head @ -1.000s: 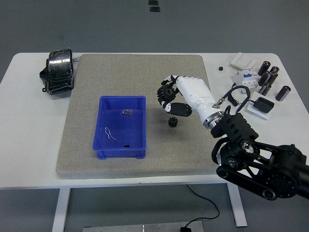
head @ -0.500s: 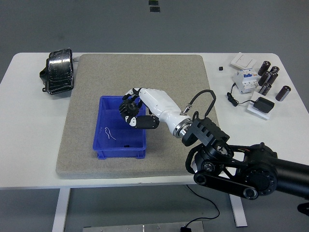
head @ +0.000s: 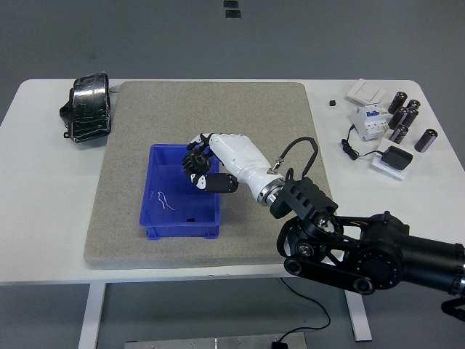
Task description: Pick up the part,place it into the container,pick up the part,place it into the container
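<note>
Over the blue container (head: 156, 218), the right hand (head: 211, 169) hangs above the bin's right side with its fingers (head: 195, 161) curled around a small black gear-like part (head: 193, 164), which looks gripped and not yet let go. The container sits on the grey mat (head: 131, 116) and holds only a few small bits: a pale wire-like scrap and a dark speck or two; whether any of these is a delivered part cannot be told. No other gear shows on the mat. The task appears to be at a placing step, with the release left to do. The left arm is out of view. Spare components lie on the white table (head: 29, 189) at the far right.
</note>
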